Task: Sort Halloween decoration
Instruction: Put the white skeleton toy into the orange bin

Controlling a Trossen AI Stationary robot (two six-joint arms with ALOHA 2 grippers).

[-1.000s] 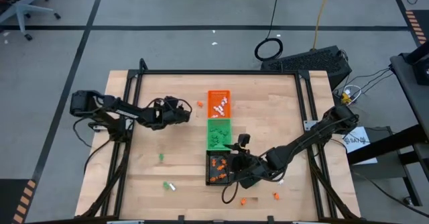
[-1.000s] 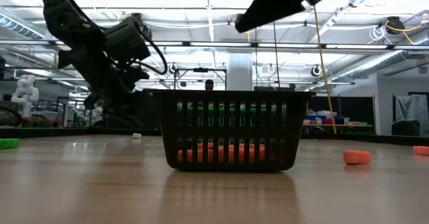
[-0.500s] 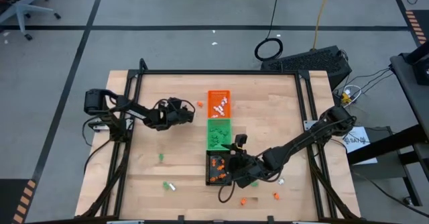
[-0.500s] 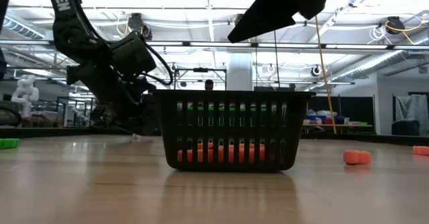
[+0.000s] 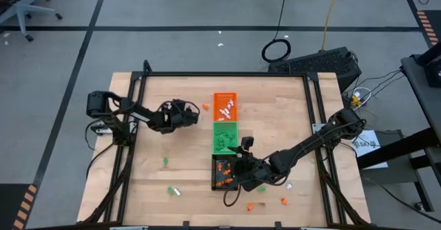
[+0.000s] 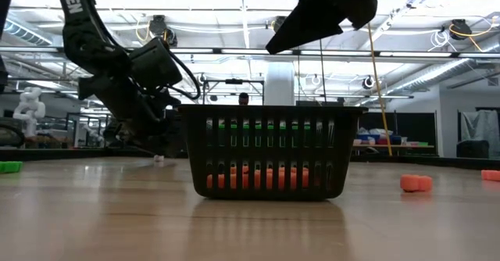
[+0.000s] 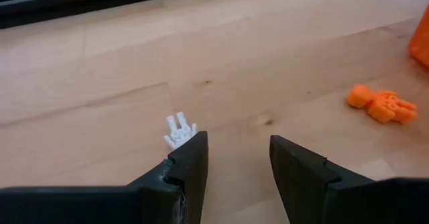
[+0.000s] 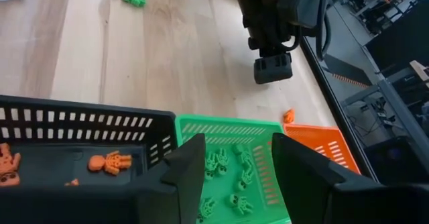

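Halloween decoration, a white skeleton trinket (image 7: 179, 131) on bare wood just beyond my left gripper (image 7: 238, 160), jaws apart and empty, orange trinket (image 7: 382, 104) nearby, my right gripper (image 8: 231, 170) spread empty over black tray (image 8: 80, 143) and green tray (image 8: 224, 127).

Overhead, table-level, two wrist views (close)

- A black tray (image 5: 222, 172) lies just beside the right claw, on the side toward the table's middle.
- A green tray (image 5: 224, 136) sits touching it, a little beyond that claw.
- An orange tray (image 5: 224, 107) ends the row, near the left claw.
- The wooden table (image 5: 275, 106) bears all three.
- A coiled cable (image 5: 276, 50) lies on the floor, well apart from both claws.
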